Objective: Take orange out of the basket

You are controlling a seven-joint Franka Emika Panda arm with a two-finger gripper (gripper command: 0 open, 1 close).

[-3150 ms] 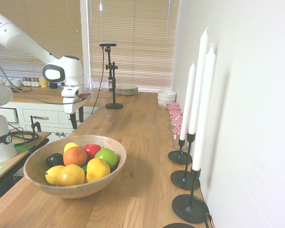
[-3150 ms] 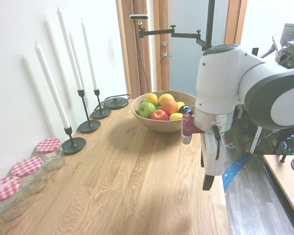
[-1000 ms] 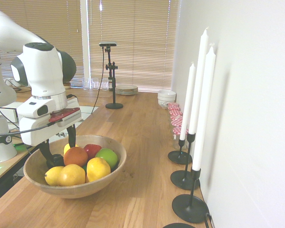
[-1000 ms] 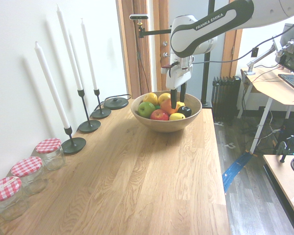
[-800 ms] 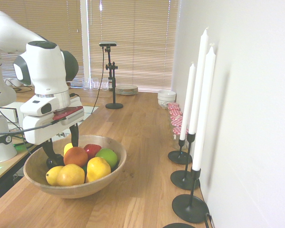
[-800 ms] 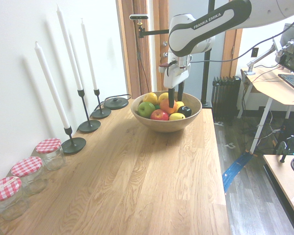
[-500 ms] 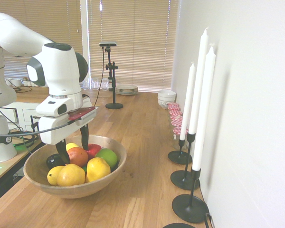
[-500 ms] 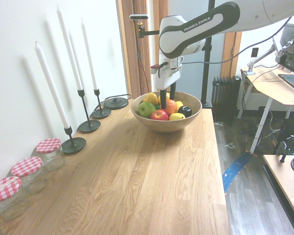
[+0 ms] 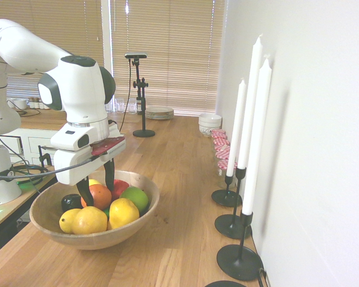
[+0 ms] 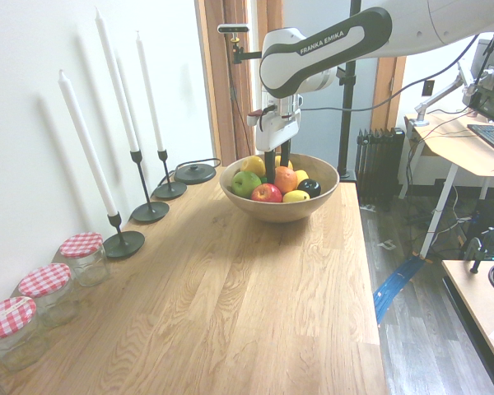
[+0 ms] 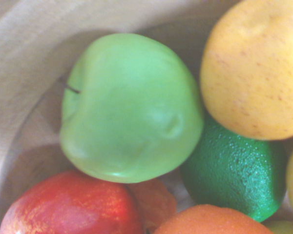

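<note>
The orange point(image 9: 99, 196) lies among other fruit in the light wooden basket point(image 9: 148, 190) near the counter's front end. My gripper point(image 9: 99, 195) reaches straight down into the basket. Its two dark fingers point(image 9: 109, 177) stand open, one on each side of the orange, and I cannot tell whether they touch it. The second exterior view shows the same: gripper point(image 10: 277, 173) down in the basket point(image 10: 278, 211), the orange point(image 10: 286, 180) beside the fingers. In the wrist view the orange point(image 11: 210, 222) fills the bottom edge.
Around the orange lie a green apple point(image 9: 135, 197), a red apple point(image 9: 117, 186), yellow fruits point(image 9: 90, 220), a lime point(image 11: 234, 180) and a dark fruit point(image 9: 70, 201). Tall white candles point(image 9: 245, 149) in black holders and red-lidded jars point(image 10: 82, 255) line the wall side.
The arm came from off the counter to above the basket. Over the last second it shifted toward the wall side, so its fingers now straddle the orange.
</note>
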